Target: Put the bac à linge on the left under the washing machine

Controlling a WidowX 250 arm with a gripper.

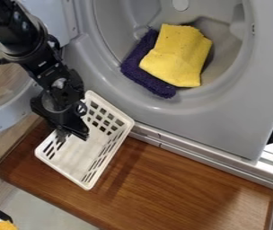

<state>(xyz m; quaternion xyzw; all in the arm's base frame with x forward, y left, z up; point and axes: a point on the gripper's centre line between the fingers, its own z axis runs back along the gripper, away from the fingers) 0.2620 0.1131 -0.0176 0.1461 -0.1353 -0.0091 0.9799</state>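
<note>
The gripper hangs at the left over the white laundry basket, its tip above the basket's left part. The white basket with slotted walls stands on the brown wooden surface, tilted diagonally, close to the front of the grey washing machine. Part of its left side is hidden behind the gripper. Whether the fingers are open or shut cannot be told.
In the machine's drum lie a yellow cloth and a purple cloth. The machine's round door stands open at the left. Brown wood extends to the right of the basket, along a white ledge.
</note>
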